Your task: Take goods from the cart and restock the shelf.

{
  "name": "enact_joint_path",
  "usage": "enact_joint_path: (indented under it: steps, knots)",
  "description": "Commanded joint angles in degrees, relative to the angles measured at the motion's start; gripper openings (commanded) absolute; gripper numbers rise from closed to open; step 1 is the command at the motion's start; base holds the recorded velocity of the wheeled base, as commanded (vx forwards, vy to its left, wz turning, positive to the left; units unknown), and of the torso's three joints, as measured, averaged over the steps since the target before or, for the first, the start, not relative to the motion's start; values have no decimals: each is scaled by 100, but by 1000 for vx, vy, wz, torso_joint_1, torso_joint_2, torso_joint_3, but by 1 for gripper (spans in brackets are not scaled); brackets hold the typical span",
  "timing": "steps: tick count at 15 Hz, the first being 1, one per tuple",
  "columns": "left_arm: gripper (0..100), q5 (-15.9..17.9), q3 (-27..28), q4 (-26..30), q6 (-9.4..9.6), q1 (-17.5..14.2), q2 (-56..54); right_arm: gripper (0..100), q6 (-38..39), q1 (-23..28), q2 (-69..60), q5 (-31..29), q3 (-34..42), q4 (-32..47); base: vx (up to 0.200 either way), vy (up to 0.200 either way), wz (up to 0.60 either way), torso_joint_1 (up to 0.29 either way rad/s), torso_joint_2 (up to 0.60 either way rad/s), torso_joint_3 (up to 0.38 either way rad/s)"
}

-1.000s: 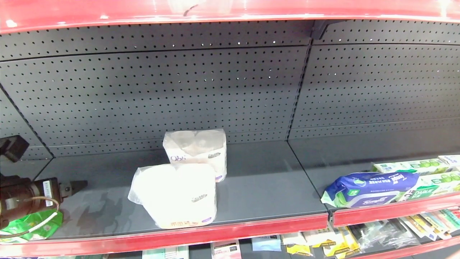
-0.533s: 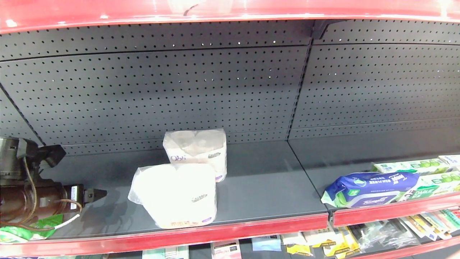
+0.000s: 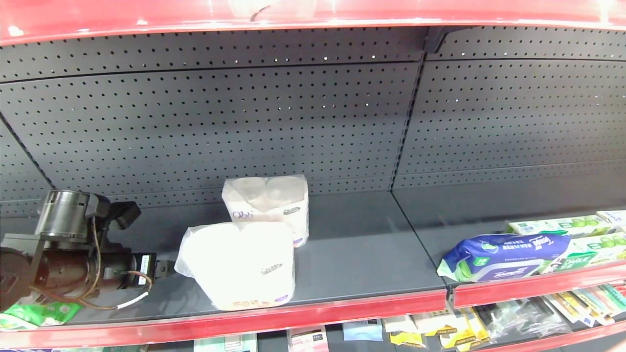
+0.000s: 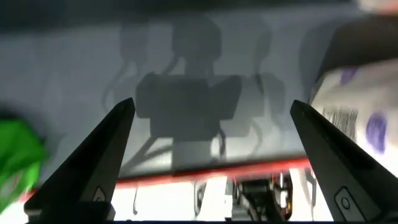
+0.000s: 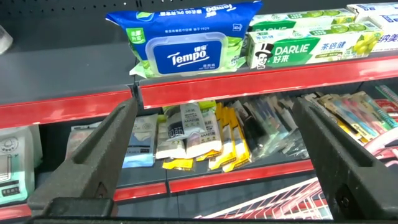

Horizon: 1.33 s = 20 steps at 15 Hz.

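**Head view.** Shelf [image 3: 352, 254], centre of frame: two white tissue packs, front pack [image 3: 239, 266] touching rear pack [image 3: 266, 208]. Lower right: blue wipes pack [image 3: 499, 256] beside green boxes [image 3: 562, 226]. Lower left: green packet [image 3: 29, 315], and left gripper [image 3: 166, 268] just beside the front pack.

**Left wrist view.** Left gripper [image 4: 212, 106] spread wide, nothing held; front pack [image 4: 354, 118] near one finger.

**Right wrist view.** Right gripper [image 5: 214, 102] spread wide, empty, facing the blue wipes pack [image 5: 186, 43]; cart [image 5: 292, 199] wire nearby.

**Progress, judged.** Some goods shelved; much bare shelf left; no item in hand.
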<state>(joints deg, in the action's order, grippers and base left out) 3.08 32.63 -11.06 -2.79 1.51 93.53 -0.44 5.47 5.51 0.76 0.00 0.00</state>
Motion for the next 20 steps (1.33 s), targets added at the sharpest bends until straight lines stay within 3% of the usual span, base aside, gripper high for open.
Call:
enact_joint_path:
  steps: [1, 6, 12, 20]
  knots:
    - [100, -1, 15, -116, -11, 130, 324, 100, -9, -2, 11, 4, 0, 0, 0, 0, 0, 0, 0, 0]
    - [100, 8, 76, -476, -46, 332, 588, 100, -9, -2, 11, 4, 0, 0, 0, 0, 0, 0, 0, 0]
    - [100, 8, 235, -503, -204, 640, 799, 100, 0, -2, 11, 4, 0, 0, 0, 0, 0, 0, 0, 0]
    - [100, 8, 323, -494, -213, 842, 878, 100, 0, -2, 11, 4, 0, 0, 0, 0, 0, 0, 0, 0]
